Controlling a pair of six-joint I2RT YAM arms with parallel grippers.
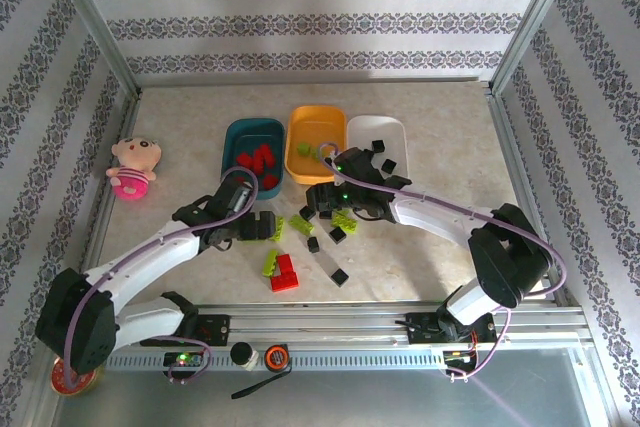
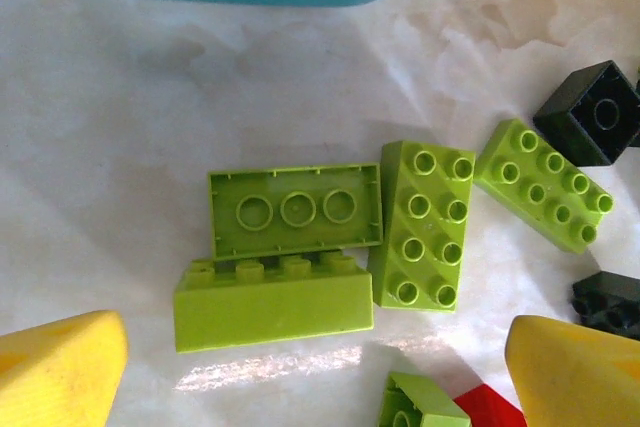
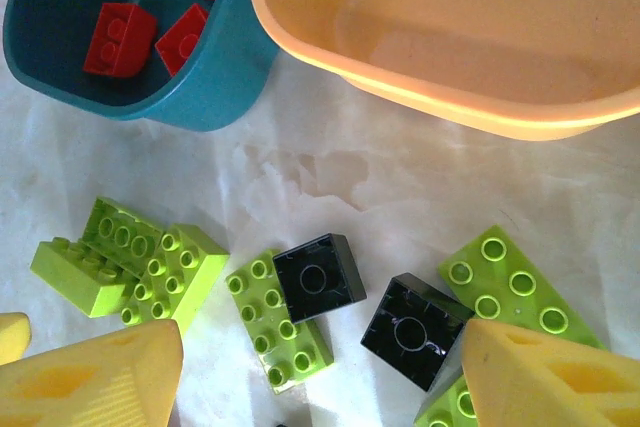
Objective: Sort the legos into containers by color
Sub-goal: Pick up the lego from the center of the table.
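I can't read any writing, numbers or brand marks from where I stand. The studs on the lime-green bricks (image 2: 420, 227) look plain at this sharpness. The round tin (image 1: 70, 380) at the lower left of the overhead view has a red and gold pattern, too small to make out as lettering.

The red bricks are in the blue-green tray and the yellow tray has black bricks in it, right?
Not quite. The red bricks are in the blue-green tray, but the yellow tray has green bricks in it, not black ones. The top view shows this.
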